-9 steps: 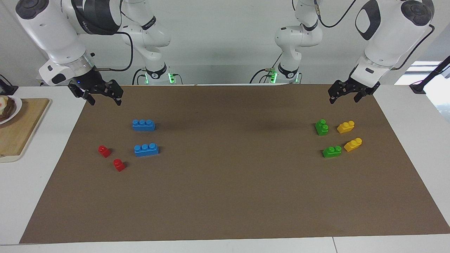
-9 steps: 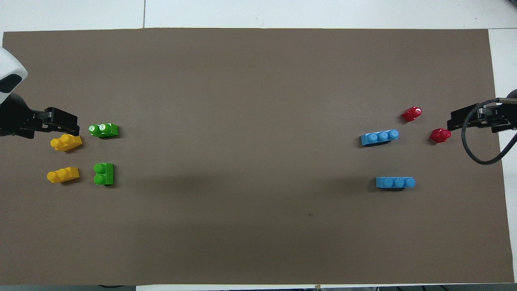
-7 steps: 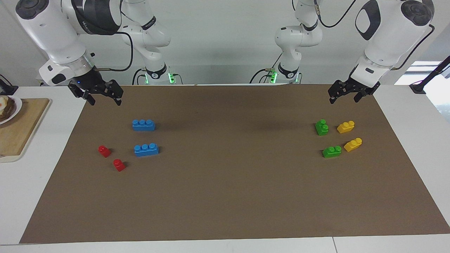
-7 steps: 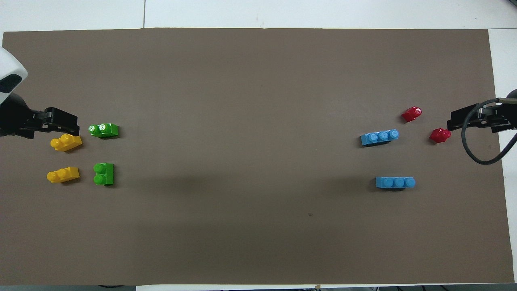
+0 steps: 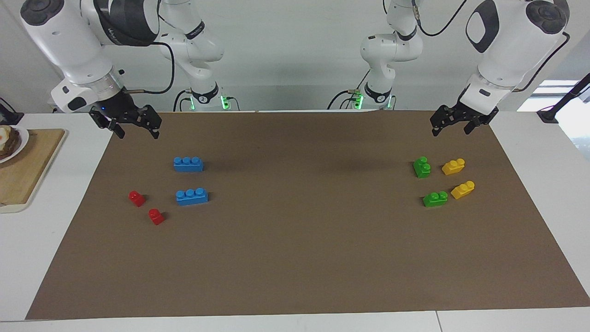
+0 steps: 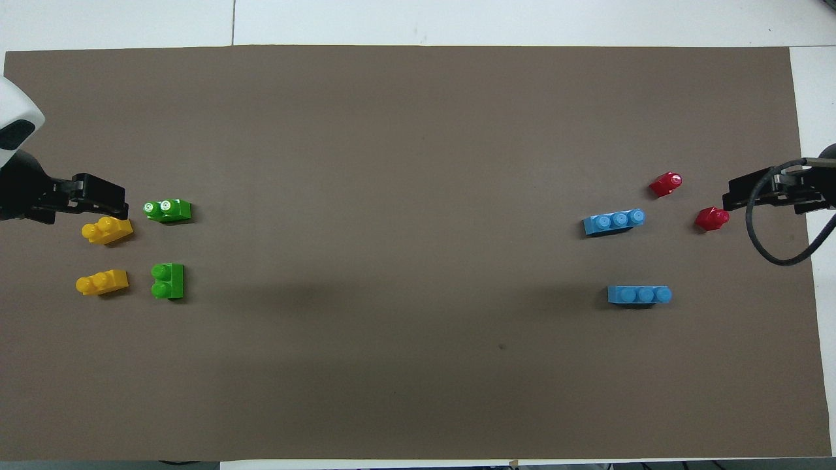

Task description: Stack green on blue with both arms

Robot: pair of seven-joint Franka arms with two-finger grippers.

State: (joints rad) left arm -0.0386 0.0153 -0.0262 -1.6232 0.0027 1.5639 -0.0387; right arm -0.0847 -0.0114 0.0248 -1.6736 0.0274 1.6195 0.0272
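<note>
You're at the start: both grippers, left (image 5: 449, 125) and right (image 5: 136, 130), hang spread and empty, upper corners; next, lower left onto a green (image 5: 422, 167).

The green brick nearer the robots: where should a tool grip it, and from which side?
Grip the green brick across its two long flat side walls, below the studs, coming straight down from above. It stands upright with its stud row running toward the robots, and the yellow brick beside it stands apart, probably leaving finger room. The left tool hangs closest, open.

no legible txt, no labels, no nos.
</note>
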